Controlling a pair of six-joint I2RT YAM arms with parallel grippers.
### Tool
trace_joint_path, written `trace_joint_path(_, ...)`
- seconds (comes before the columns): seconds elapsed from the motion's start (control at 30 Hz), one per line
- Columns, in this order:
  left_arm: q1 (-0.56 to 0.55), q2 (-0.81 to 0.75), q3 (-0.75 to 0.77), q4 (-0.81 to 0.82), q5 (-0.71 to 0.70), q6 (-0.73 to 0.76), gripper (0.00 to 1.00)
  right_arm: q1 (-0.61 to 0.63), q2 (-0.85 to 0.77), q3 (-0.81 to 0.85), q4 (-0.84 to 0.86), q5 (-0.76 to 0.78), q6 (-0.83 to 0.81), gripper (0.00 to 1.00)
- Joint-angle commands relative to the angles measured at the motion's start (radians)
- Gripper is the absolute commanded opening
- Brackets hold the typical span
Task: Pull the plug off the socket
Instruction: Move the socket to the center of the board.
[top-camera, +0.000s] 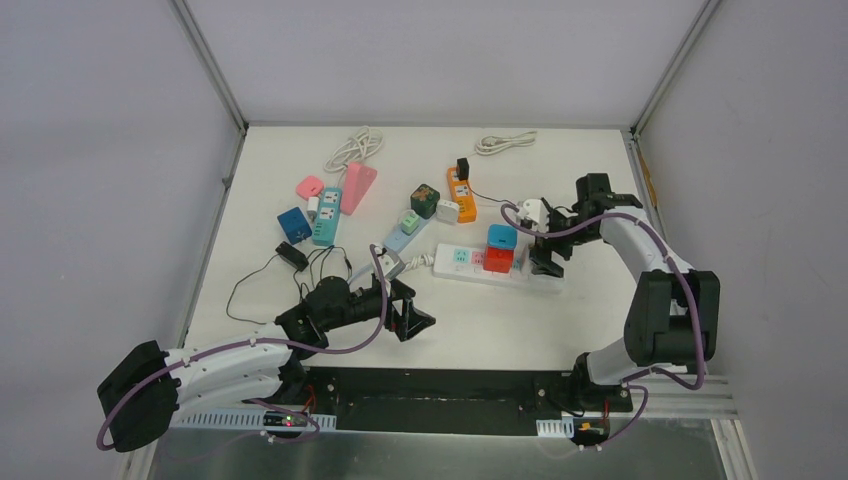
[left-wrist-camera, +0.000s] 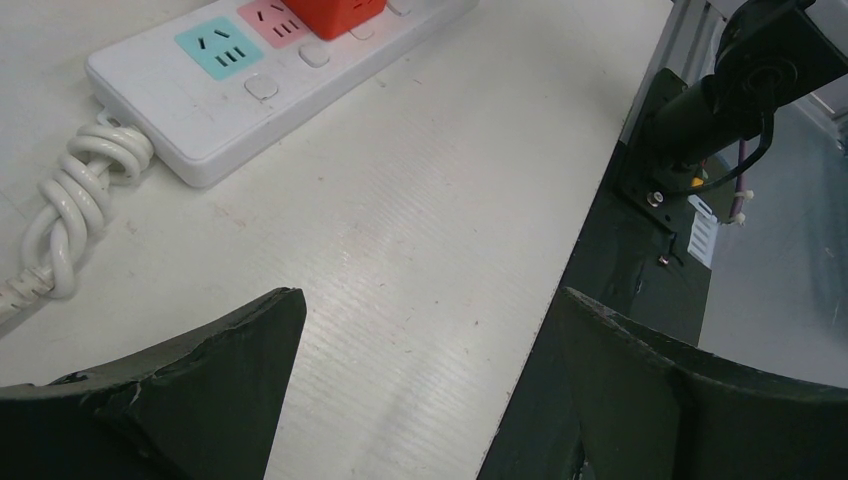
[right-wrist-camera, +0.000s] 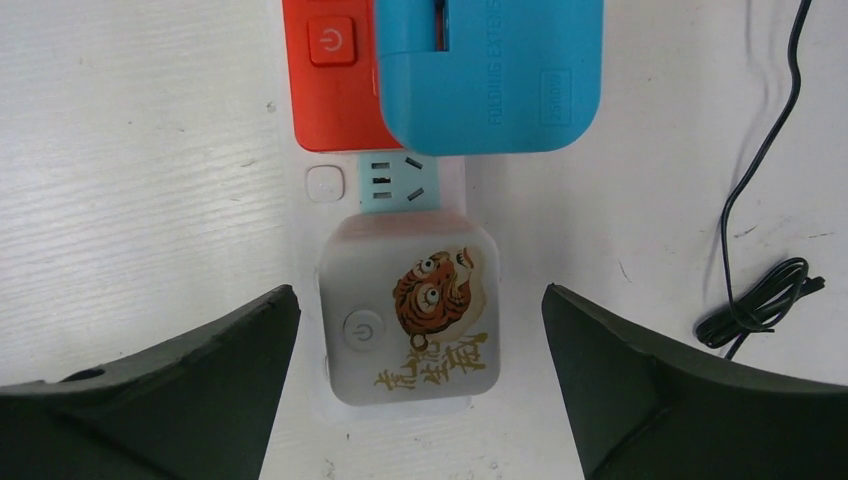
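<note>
The socket is a long white power strip (top-camera: 462, 262) (left-wrist-camera: 250, 100) lying across the middle of the table. A red cube adapter (top-camera: 497, 260) (right-wrist-camera: 330, 90) and a blue cube adapter (top-camera: 501, 238) (right-wrist-camera: 490, 80) sit on it. At its right end stands a white cube plug (right-wrist-camera: 410, 310) with a tiger picture and a power button. My right gripper (top-camera: 546, 262) (right-wrist-camera: 420, 300) hangs over that plug, open, one finger on either side with a gap to each. My left gripper (top-camera: 415, 322) (left-wrist-camera: 428, 295) is open and holds nothing, low over bare table near the front edge.
Behind the strip lie an orange strip (top-camera: 461, 195), a pink strip (top-camera: 357, 187), a blue strip (top-camera: 326, 215) and several small cube adapters. A black adapter (top-camera: 292, 255) trails its cable at the left. A thin black cable (right-wrist-camera: 760, 300) lies right of the tiger plug.
</note>
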Motion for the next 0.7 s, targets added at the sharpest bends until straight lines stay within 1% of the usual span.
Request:
trace_joint_path(0.0,0.006,-0.004,-0.011,0.056,0.020,0.025,0.99,0.019,-0.005,-0.008,0.052,0.016,-0.036,0.94)
trace_joint_path(0.2,0.005,0.001,-0.011,0.058,0.022,0.024,0.99,0.029,0.009,-0.028,0.036,0.026,-0.089,0.85)
trace_joint_path(0.53,0.005,-0.005,-0.011,0.056,0.026,0.020,0.99,0.030,0.029,-0.021,-0.010,0.036,-0.125,0.67)
trace_joint_path(0.6,0.005,-0.006,-0.013,0.056,0.026,0.022,0.99,0.031,0.029,-0.021,-0.026,0.036,-0.139,0.61)
trace_joint_path(0.67,0.005,-0.005,-0.012,0.056,0.026,0.022,0.99,0.032,0.027,-0.021,-0.048,0.032,-0.160,0.51)
